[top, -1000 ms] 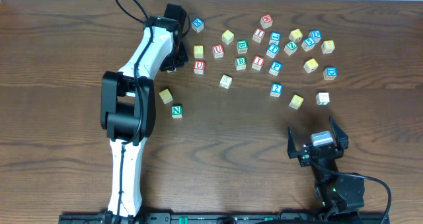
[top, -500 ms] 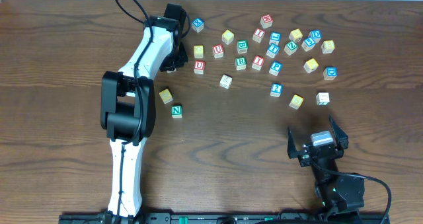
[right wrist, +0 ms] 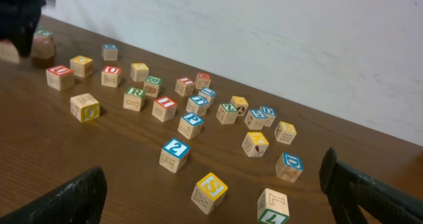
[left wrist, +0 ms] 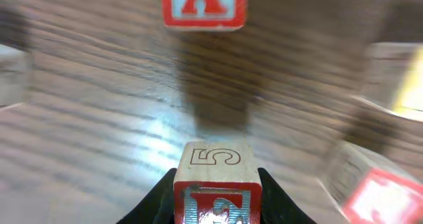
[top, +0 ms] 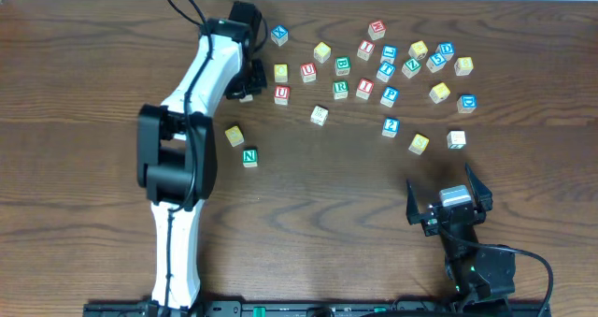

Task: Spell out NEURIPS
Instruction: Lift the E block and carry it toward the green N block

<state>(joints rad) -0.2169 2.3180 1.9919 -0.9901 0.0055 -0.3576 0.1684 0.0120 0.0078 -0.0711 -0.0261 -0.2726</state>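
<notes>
Left elbow shifted slightly left. Left gripper (left wrist: pixel 215 203) clamps a red-faced cube (left wrist: pixel 215 159), clear only in the wrist view. Right gripper (top: pixel 440 181) gapes wide.

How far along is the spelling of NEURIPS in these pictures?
Looks partly done: U, R, I and P stand in a loose row. In hand: the left gripper grips a red-faced cube, seemingly E, beside U. Left: N sits apart from the row, S is unplaced; the right gripper is open.

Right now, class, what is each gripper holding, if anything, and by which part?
The left gripper clamps a red-faced cube by two opposite sides. The right gripper is open, holding nothing.
</notes>
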